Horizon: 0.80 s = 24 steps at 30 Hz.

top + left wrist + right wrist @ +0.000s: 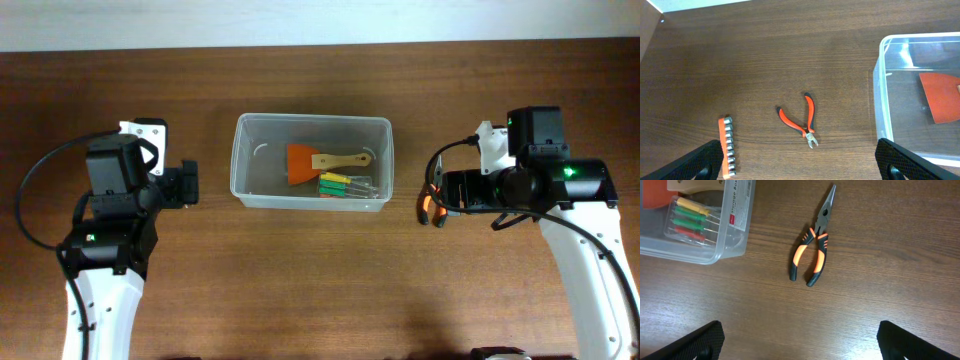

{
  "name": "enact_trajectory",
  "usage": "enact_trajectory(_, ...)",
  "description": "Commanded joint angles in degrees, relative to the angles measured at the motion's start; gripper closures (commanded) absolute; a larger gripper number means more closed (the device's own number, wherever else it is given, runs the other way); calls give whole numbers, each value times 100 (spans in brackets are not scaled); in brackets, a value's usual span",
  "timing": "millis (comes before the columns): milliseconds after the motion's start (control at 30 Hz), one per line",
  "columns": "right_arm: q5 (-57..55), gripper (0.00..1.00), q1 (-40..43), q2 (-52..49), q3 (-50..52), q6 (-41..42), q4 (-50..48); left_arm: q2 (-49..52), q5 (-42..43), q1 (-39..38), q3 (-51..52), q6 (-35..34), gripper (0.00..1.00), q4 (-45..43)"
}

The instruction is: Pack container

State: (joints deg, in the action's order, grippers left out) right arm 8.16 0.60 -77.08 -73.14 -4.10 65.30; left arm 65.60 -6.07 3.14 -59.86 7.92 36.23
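Our left gripper (800, 167) hangs with its fingers spread wide and empty above red-handled flush cutters (802, 122) and an orange bit holder (727, 146). Our right gripper (800, 345), equally wide and empty, hangs above orange-and-black long-nose pliers (814, 245). We judge that each arm is stationed over the loose tools on its own side, ready to descend. The container (240, 165) sits between the arms at table centre, already holding an orange scraper (303, 163) and a screwdriver case (348, 186). The table (300, 280) is dark, matte wood grain. A pale strip (300, 20) borders its far edge.
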Motion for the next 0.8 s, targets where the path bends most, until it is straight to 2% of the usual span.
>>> enact_trajectory(0, 85, 1, -20, -11, 4, 2, -20, 7, -42, 31, -127, 96, 1, -13)
enact_trajectory(167, -885, 1, -20, 382, 72, -455, -24, 7, -42, 31, -127, 94, 1, -13)
enact_trajectory(300, -1220, 1, -20, 1320, 275, -494, 101, 7, -42, 31, -127, 94, 1, -13)
enact_trajectory(400, -1167, 2, -20, 2240, 616, -531, -398, 7, -42, 31, -127, 96, 1, -13)
enact_trajectory(567, -1143, 1, -20, 3987, 1716, -505, -1550, 9, -42, 31, -127, 94, 1, -13)
enact_trajectory(667, -1143, 1, -20, 4959, 2653, -354, -1908, 7, -42, 31, -127, 96, 1, -13)
enact_trajectory(767, -1141, 1, -20, 5709, 3683, 129, -2251, 9, -42, 31, -127, 94, 1, -13)
